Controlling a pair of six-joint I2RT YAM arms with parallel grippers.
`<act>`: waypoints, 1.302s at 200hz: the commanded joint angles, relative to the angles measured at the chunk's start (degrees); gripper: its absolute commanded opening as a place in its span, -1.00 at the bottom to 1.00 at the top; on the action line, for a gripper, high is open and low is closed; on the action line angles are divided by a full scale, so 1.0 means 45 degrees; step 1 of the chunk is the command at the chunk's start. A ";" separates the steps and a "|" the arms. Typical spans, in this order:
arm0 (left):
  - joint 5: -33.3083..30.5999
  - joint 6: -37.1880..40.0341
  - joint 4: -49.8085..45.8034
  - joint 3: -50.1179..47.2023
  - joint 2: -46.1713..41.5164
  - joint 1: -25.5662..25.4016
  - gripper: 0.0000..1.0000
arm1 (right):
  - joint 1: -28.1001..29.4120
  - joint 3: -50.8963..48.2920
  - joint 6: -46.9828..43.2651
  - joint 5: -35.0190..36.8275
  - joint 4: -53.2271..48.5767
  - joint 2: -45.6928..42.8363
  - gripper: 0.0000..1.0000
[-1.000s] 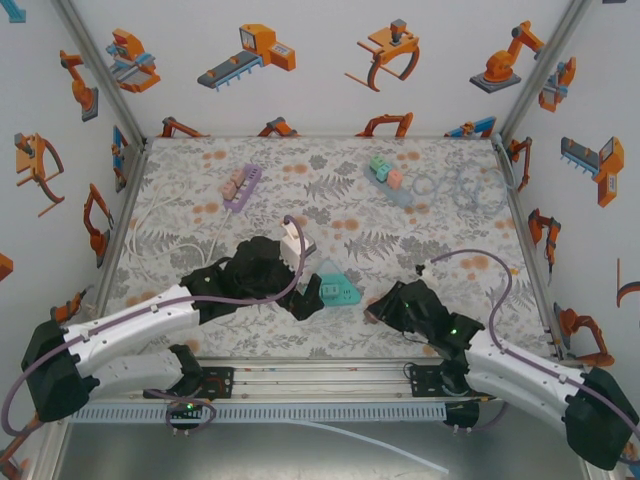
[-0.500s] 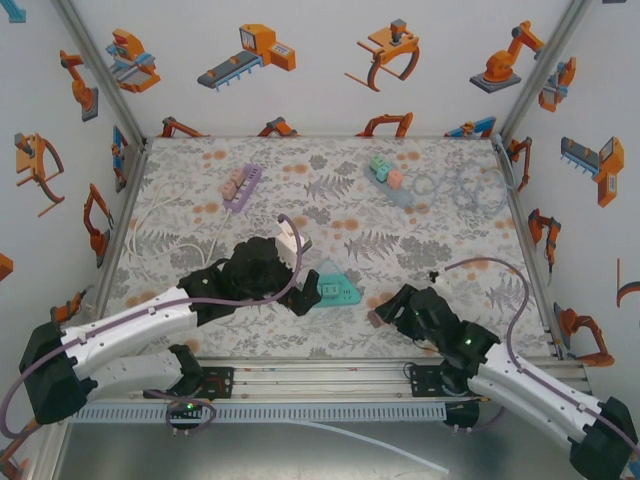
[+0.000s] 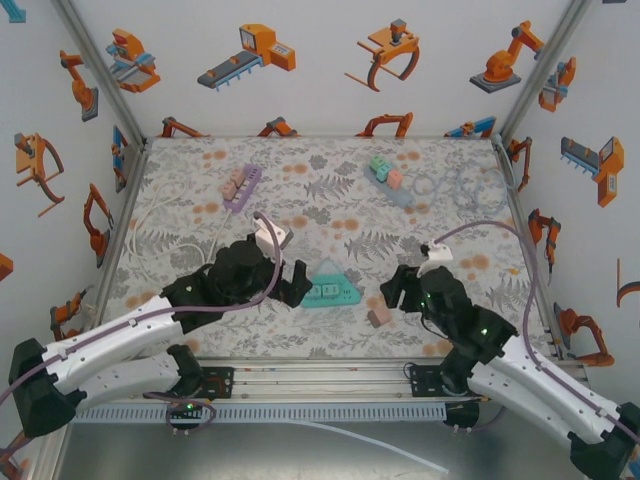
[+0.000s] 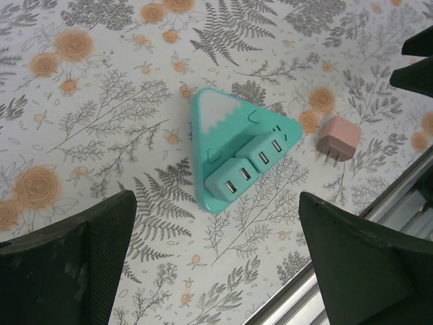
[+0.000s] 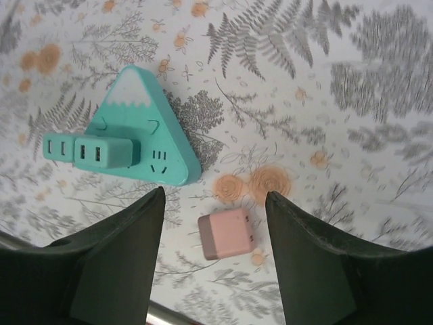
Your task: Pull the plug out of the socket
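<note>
The floral table (image 3: 180,200) bears a teal triangular socket (image 4: 226,135) near its front edge, with two teal adapters (image 4: 233,179) plugged in. The pink plug (image 5: 226,233) lies loose just beside the socket. The left gripper (image 4: 216,210) hangs spread wide over the socket. The right gripper (image 5: 215,196) is spread above the plug and holds nothing.

Place: robot lab test cell
Walls (image 3: 320,100): white panels with orange robot pictures
Frame (image 3: 110,68): aluminium posts
Table: floral mat (image 3: 330,215)
Edge: metal mounting rail (image 3: 320,378)
</note>
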 commanded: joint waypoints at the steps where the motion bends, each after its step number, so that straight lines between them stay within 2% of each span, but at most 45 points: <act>1: -0.0623 -0.0775 0.0020 -0.0172 -0.0177 0.0217 0.94 | 0.0053 0.0737 -0.4367 -0.1805 0.1299 0.0759 0.08; 33: -0.0224 -0.1441 -0.0271 -0.0025 -0.0015 0.0957 1.00 | 0.0071 0.1407 -0.7843 -0.4741 0.1964 0.1942 0.01; 79: 0.1106 -0.2070 -0.0067 0.0118 0.0806 0.2348 0.89 | 0.0139 0.1194 -1.2943 -0.8233 0.3208 0.2995 0.03; 108: 0.2201 -0.2306 0.0357 0.0416 0.1887 0.2957 0.81 | 0.0146 0.1303 -1.5041 -0.9375 0.3498 0.4057 0.05; 147: 0.3195 -0.2493 0.1173 0.0699 0.3297 0.3457 0.79 | 0.0169 0.2132 -1.6094 -1.0150 0.3171 0.6173 0.02; 207: 0.3971 -0.2282 0.1926 0.0962 0.5177 0.3601 0.74 | 0.0179 0.2186 -1.6089 -1.0527 0.4846 0.8627 -0.08; 260: 0.5021 -0.2299 0.2510 0.0987 0.6582 0.3599 0.56 | 0.0169 0.2092 -1.5894 -1.0718 0.5971 0.9907 -0.19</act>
